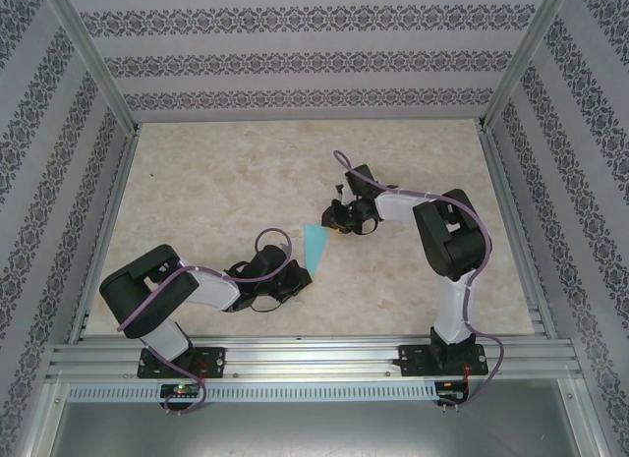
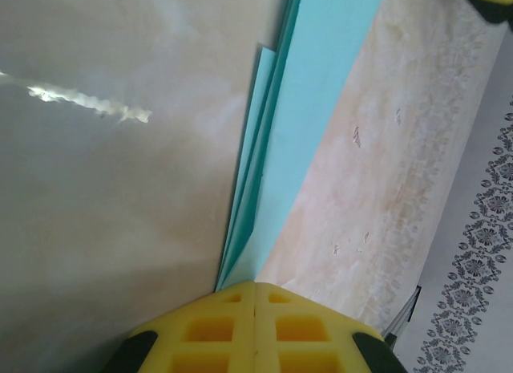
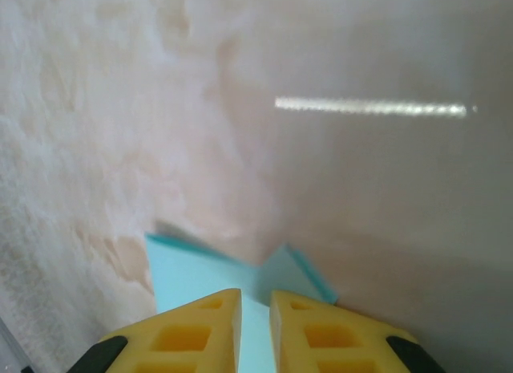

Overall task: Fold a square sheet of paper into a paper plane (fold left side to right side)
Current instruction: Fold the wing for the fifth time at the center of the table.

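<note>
**A:** What is the left gripper doing?

**B:** Its yellow pads are pressed flat together with no gap. The narrow near tip of the paper plane runs straight into the seam between them, so it looks pinched there.

**A:** And the paper beyond those pads?

**B:** Several teal layers show along its left edge. The shape widens toward its far end and lies low over the marbled table.

**A:** And the right gripper?

**B:** Its fingers stand a narrow slit apart, with teal paper showing through the slit. It sits over the plane's wide end, and two paper corners poke out past the fingertips. Whether the pads touch the paper, I cannot tell.

**A:** Where does it all sit on the table?

**B:** In the top view the plane is a teal wedge a little right of the middle. The left gripper is at its near point and the right gripper at its far right corner. Patterned walls stand on the left, far and right sides, and an aluminium rail along the near edge carries both arm bases
</note>
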You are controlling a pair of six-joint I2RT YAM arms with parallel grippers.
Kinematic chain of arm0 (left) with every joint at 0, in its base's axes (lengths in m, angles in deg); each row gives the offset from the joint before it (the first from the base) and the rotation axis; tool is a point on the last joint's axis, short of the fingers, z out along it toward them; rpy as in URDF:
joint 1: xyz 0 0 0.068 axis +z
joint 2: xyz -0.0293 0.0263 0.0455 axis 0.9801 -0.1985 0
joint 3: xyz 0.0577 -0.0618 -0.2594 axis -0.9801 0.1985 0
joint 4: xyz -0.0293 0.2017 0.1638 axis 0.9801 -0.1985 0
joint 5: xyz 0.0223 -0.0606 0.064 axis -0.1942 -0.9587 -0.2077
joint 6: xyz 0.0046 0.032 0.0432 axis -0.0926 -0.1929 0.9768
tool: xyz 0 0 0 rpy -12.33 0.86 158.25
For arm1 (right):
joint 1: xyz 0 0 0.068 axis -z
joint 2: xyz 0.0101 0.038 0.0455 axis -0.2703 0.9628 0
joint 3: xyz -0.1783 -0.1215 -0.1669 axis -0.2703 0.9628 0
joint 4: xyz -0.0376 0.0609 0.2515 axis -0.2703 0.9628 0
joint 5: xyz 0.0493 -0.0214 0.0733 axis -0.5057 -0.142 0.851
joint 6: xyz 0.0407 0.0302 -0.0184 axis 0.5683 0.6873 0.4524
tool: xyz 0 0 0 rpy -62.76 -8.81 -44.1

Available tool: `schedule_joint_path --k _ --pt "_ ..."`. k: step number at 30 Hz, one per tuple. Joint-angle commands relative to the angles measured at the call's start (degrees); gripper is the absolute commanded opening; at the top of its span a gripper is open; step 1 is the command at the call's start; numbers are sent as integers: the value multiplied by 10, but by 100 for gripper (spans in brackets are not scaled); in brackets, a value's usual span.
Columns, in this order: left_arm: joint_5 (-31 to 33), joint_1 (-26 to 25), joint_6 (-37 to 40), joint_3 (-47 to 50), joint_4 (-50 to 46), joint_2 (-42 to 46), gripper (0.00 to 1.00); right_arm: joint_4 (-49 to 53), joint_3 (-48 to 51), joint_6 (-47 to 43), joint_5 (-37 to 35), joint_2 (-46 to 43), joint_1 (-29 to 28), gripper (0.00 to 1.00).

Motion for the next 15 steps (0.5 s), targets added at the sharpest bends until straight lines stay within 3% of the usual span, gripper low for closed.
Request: schedule_joint_path --k 1,7,15 --pt "-8 -13 -12 34 -103 -24 1 -8 -23 -23 -86 20 34 20" --pt "-6 -13 -13 34 -103 -19 1 -1 -28 -34 -83 -3 42 20" --pt "-2 -13 -1 23 -124 0 1 -38 72 0 -27 -141 13 20"
